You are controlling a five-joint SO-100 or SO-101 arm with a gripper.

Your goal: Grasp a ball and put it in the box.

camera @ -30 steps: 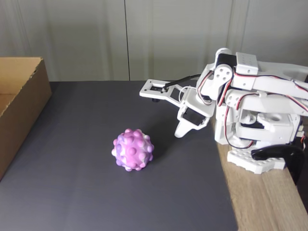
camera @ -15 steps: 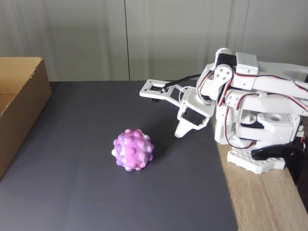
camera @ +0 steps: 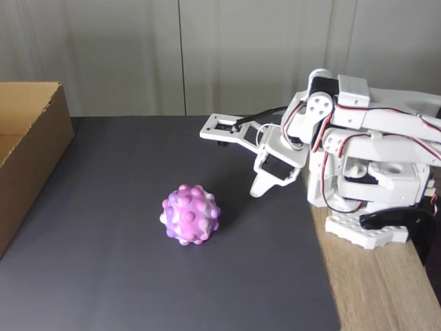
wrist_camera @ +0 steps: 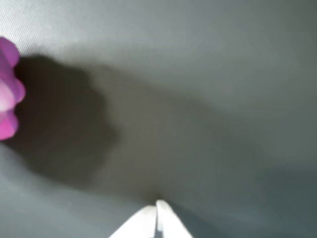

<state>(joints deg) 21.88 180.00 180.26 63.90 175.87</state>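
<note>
Fixed view: ball [camera: 191,214], bumpy, pink, purple and white, on dark mat [camera: 138,276], near middle. Box [camera: 27,152], brown cardboard, open top, at left edge, well apart from ball. White arm [camera: 358,158] folded at right, base on wooden bench [camera: 379,289]. Gripper [camera: 256,187] hanging low above mat, right of ball and apart from it; tips pointing nearly level; opening hard to judge from this angle.

Wrist view: jaws [wrist_camera: 156,208] at bottom edge, two white tips pressed together, nothing between them. Ball [wrist_camera: 7,94] cut off at left edge, pink bumps only, blurred. Broad dark shadow beside it on grey mat [wrist_camera: 223,74].
</note>
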